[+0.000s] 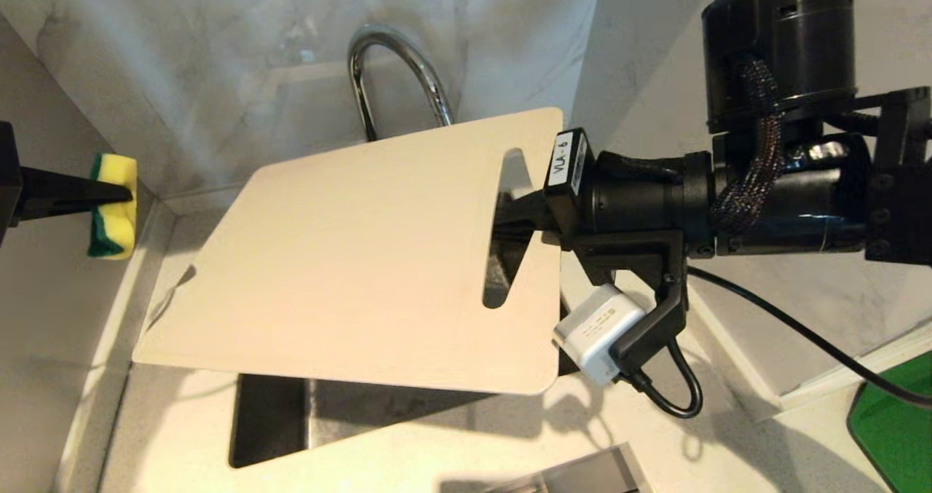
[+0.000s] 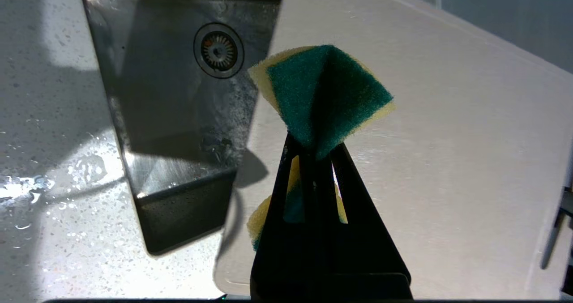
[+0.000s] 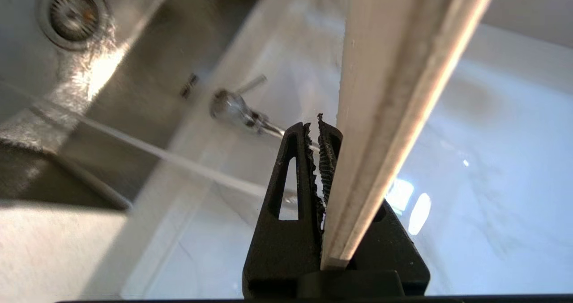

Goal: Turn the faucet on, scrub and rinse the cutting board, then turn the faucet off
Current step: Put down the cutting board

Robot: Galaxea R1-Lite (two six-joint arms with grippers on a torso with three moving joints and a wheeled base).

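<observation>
Board held over the sink, sponge waiting at the left.

Head view: the right tool (image 1: 520, 213) gripped the cutting board (image 1: 349, 260) at its slotted end, holding it above the sink (image 1: 269, 420) set in the table (image 1: 175, 435), the faucet (image 1: 397, 63) arching behind it; the left tool (image 1: 109, 193) pinched a sponge (image 1: 113, 205) well apart from the board. Left wrist view: the left tool (image 2: 318, 153) was clenched on the sponge (image 2: 322, 92), above the board (image 2: 447, 160). Right wrist view: the right tool (image 3: 324, 137) clamped the board's (image 3: 394, 92) edge.
</observation>
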